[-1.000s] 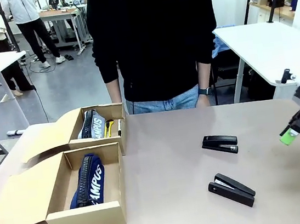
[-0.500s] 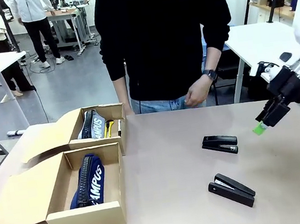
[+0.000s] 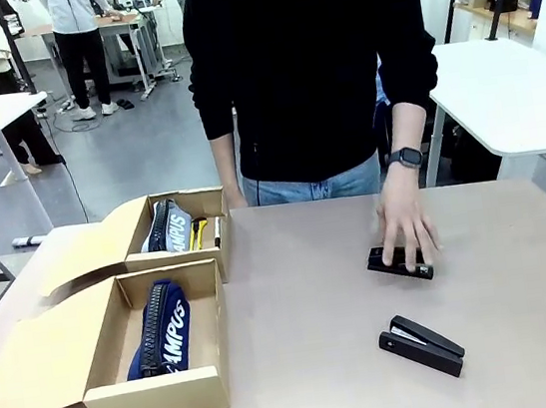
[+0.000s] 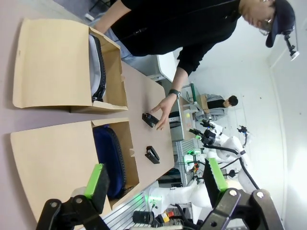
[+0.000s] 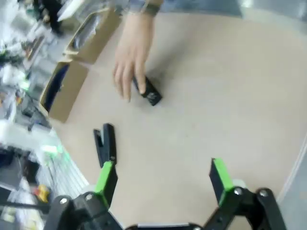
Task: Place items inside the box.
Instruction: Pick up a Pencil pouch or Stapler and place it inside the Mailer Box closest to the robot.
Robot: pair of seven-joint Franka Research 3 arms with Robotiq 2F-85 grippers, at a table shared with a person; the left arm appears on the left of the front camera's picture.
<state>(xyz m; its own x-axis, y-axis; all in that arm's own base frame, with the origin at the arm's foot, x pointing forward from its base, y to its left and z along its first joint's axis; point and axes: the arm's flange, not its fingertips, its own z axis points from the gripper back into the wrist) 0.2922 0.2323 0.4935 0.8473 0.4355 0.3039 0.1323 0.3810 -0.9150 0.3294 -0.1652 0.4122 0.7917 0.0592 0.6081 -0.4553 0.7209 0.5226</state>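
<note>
Open cardboard boxes hold a navy and a grey-blue zip pouch; two black staplers lie unpacked on the worktop (a person's hand covers one); left gripper and right gripper hang with fingers apart, empty.

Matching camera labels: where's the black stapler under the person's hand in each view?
Front: black stapler right of centre, under the person's hand.
Left wrist: stapler mid-frame, under the hand.
Right wrist: stapler upper middle, beside the hand.
Shared landmark: second black stapler, lying untouched nearby.
</note>
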